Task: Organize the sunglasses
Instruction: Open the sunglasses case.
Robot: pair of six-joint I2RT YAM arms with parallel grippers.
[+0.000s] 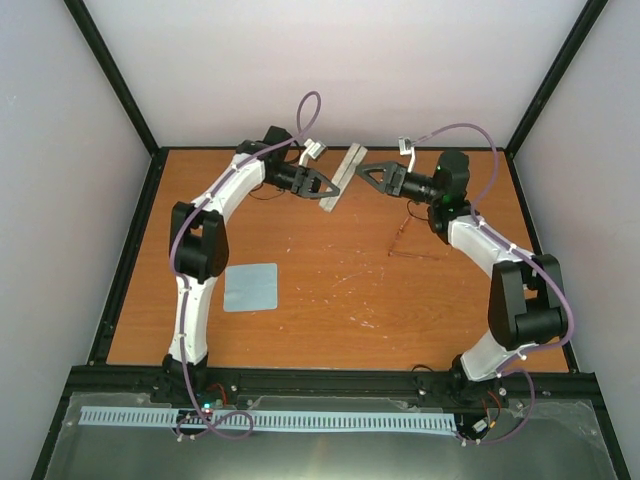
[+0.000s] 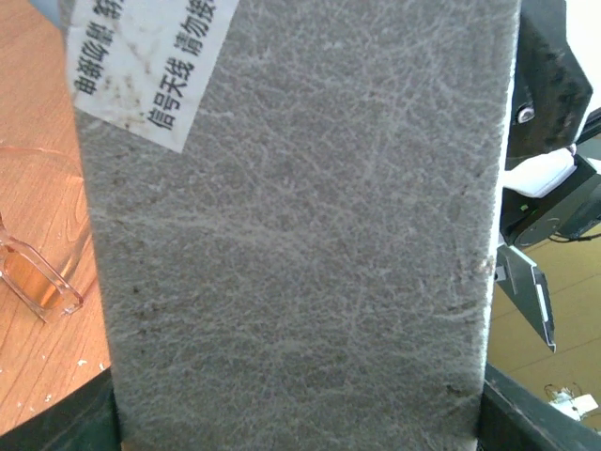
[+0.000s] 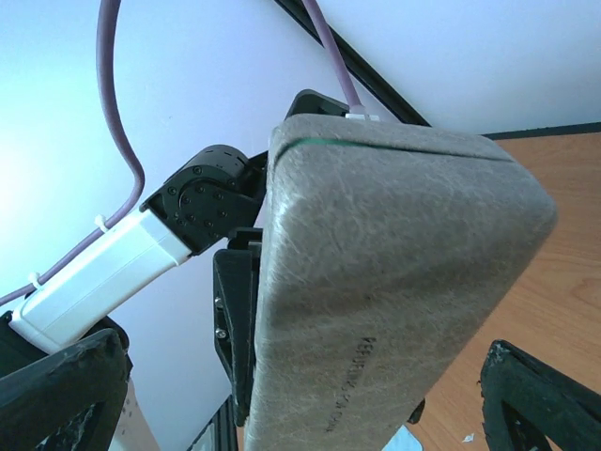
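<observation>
Sunglasses (image 2: 28, 272) of clear pinkish-orange plastic lie near grained grey box (image 2: 300, 235).

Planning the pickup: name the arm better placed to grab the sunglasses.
Probably right. The sunglasses lie beside the right arm, and the right gripper is open; the left gripper holds the grey box.

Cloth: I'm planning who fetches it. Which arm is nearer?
Left. The left arm passes close beside the cloth, on its left; the right arm stands well off to its right.
</observation>
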